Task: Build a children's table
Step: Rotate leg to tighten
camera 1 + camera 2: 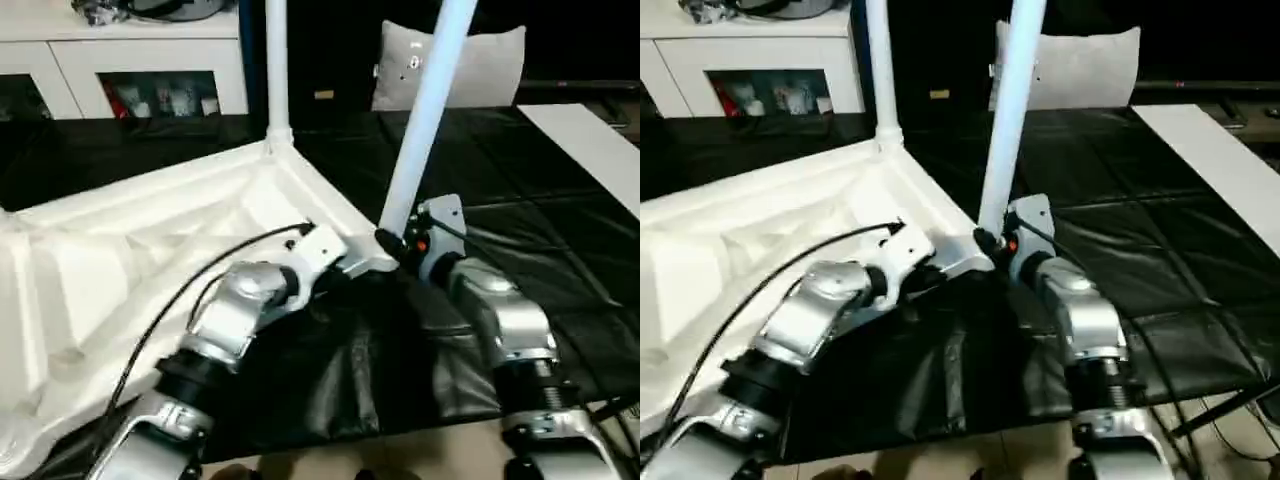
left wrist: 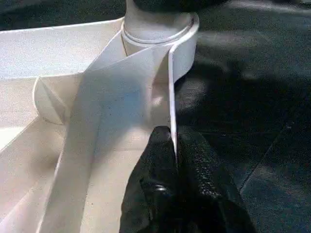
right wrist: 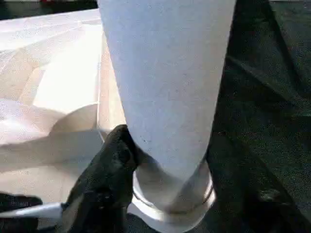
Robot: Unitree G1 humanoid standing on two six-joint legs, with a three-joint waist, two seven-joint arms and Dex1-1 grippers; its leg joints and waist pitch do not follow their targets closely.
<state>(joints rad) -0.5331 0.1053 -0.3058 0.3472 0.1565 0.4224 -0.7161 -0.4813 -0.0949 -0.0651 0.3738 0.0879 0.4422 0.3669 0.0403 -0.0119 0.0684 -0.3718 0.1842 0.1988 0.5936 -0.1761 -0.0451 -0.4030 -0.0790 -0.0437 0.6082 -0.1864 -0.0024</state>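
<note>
The children's table lies upside down on a black mat, its ribbed white top [image 1: 150, 230] facing up. One white leg [image 1: 277, 70] stands upright in the far corner socket. A second leg [image 1: 425, 110] leans slightly in the near corner socket [image 3: 170, 208]. My right gripper [image 1: 398, 240] is closed around this leg's base, with one black finger [image 3: 114, 160] pressed against it and the other hidden behind it. My left gripper [image 2: 175, 141] is shut on the thin rim wall of the table top [image 2: 171, 97], just beside that same socket.
A grey pillow [image 1: 480, 65] leans at the back of the mat [image 1: 540, 230]. A white cabinet with shelves [image 1: 150, 60] stands at the back left. A flat white board [image 1: 590, 140] lies at the right edge. A black cable [image 1: 190, 280] runs over my left forearm.
</note>
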